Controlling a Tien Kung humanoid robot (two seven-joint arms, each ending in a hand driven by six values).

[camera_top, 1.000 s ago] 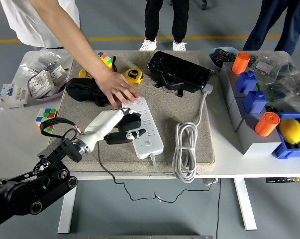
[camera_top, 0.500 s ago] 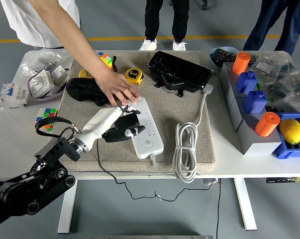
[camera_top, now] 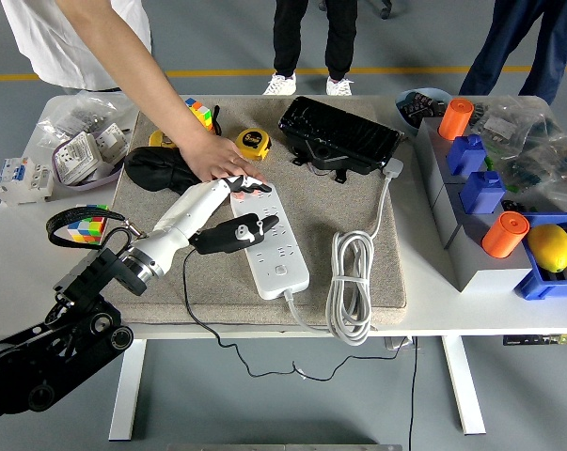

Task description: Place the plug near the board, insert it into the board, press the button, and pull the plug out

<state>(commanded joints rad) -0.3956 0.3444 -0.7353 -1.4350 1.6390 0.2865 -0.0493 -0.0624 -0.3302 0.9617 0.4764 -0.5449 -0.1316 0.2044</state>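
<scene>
- On the grey mat [camera_top: 349,202] in the middle of the white table [camera_top: 20,235] lies the white power strip [camera_top: 275,240], running from the far left down toward the near edge, with its coiled white cable [camera_top: 352,282] just to its right.
- Robot's left hand [camera_top: 228,214] comes in from the lower left and sits right over the strip, white forearm angled up toward it.
- Its fingers [camera_top: 255,185] are spread apart over the left side of the strip, touching or nearly touching it.
- A thin black cord [camera_top: 194,310] trails from beside the hand down over the mat's near edge.
- A person's hand [camera_top: 215,162] reaches in from the far left and rests flat on the far end of the strip, touching the robot's fingertips or just beside them.
- Right arm isn't anywhere in the shot.
- Other stuff around: yellow tape measure [camera_top: 252,143] and a black case [camera_top: 339,134] at the back of the mat, a Rubik's cube [camera_top: 87,227] on the left by the robot's wrist, orange and blue bins [camera_top: 476,169] on the right, a lemon [camera_top: 549,246] in the blue tray.
</scene>
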